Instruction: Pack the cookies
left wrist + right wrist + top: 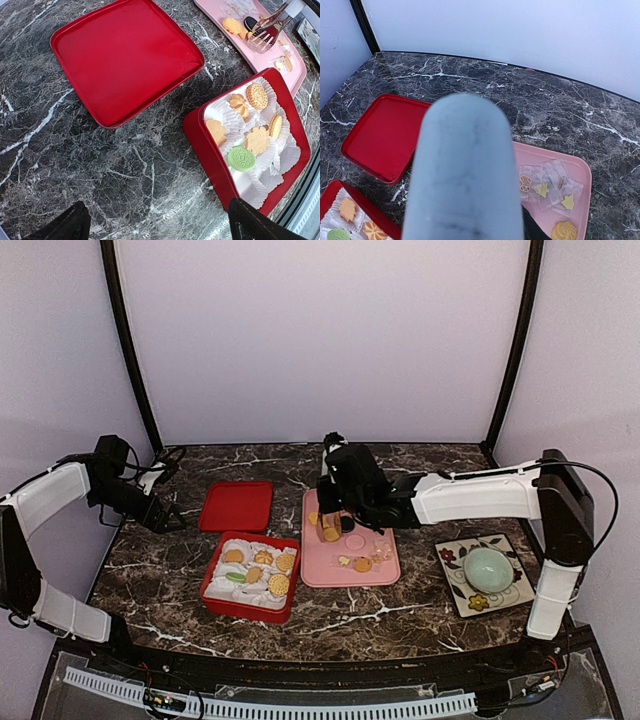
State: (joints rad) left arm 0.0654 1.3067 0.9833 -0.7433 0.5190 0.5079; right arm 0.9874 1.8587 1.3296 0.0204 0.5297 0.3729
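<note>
Cookies (257,96) sit partly in the red box (202,145), partly on the pink tray (320,570); light and crumbly, I judge, best pinched gently across their edges. My right fingers (332,504) grip tongs (267,32) over the tray; my left fingers (75,225) hang spread, empty, above the roomy marble surface (125,165).

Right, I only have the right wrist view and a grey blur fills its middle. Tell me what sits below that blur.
Observer: Metal tongs in the right arm's fingers, tips over the pink rectangular tray beside a black round cookie.
Operator: Count what's in the red box.
Observer: The red square box holds six in white paper cups: five golden cookies, one green round cookie.
Operator: Report the left arm.
Observer: The left arm's fingers stand wide open over the black marble table, near the red square lid.
</note>
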